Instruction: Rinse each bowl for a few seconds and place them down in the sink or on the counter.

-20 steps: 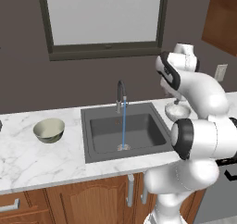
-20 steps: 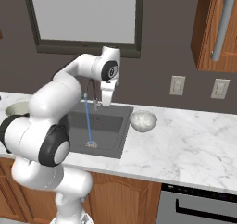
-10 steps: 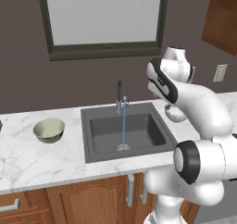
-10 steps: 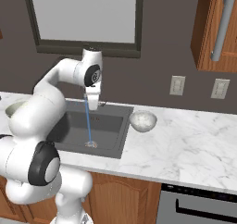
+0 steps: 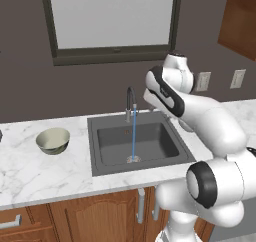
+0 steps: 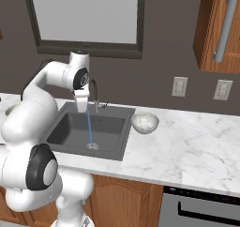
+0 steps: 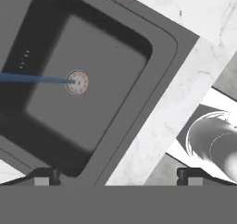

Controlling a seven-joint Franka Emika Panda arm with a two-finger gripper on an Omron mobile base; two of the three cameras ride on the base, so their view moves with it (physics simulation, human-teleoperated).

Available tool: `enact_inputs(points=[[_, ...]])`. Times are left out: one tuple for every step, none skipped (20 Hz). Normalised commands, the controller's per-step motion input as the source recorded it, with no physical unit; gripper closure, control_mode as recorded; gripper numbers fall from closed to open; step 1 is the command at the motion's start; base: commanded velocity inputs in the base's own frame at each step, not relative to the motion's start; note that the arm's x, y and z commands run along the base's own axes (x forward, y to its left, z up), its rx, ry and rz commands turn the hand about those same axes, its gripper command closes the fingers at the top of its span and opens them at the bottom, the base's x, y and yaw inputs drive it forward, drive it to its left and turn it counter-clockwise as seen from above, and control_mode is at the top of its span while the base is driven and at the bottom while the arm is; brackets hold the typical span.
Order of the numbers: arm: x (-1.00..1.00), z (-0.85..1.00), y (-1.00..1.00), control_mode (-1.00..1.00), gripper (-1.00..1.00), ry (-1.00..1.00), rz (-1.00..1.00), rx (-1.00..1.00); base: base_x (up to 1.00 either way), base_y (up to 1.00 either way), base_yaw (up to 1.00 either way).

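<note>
Currently: between bowls, tap running into sink (image 5: 150, 153).
Gripper (image 7: 118, 174): spread wide, empty, above sink.
Bowls: olive bowl (image 5: 52, 140) left counter (image 5: 30, 173); marbled bowl (image 6: 145, 122) right.
Next: reach one bowl.

olive bowl (image 5: 52, 140) left of running sink (image 5: 137, 142)

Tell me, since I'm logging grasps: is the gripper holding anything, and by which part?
Nothing is held. The gripper is open over the sink, its fingers wide apart with nothing between them.

One bowl (image 5: 52, 140) sits left of the sink (image 5: 137, 142), the other bowl (image 6: 144, 122) right.
</note>
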Motion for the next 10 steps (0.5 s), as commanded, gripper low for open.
enact_inputs(points=[[0.0,0.0,0.53,-1.0,-1.0,0.01,0.15,0.05,0.0,0.0,0.0],[0.0,0.0,0.53,-1.0,-1.0,0.0,0.15,0.05,0.0,0.0,0.0],[0.0,0.0,0.54,-1.0,-1.0,0.0,0.15,0.04,0.0,0.0,0.0],[0.0,0.0,0.52,-1.0,-1.0,0.0,0.15,0.03,0.0,0.0,0.0],[0.0,0.0,0.53,-1.0,-1.0,0.0,0.15,0.03,0.0,0.0,0.0],[0.0,0.0,0.54,-1.0,-1.0,0.0,0.15,0.03,0.0,0.0,0.0],[0.0,0.0,0.55,-1.0,-1.0,0.0,0.15,0.02,0.0,0.0,0.0],[0.0,0.0,0.56,-1.0,-1.0,0.0,0.15,0.02,0.0,0.0,0.0],[0.0,0.0,0.56,-1.0,-1.0,0.0,0.15,0.02,0.0,0.0,0.0],[0.0,0.0,0.57,-1.0,-1.0,0.0,0.14,0.01,0.0,0.0,0.0]])
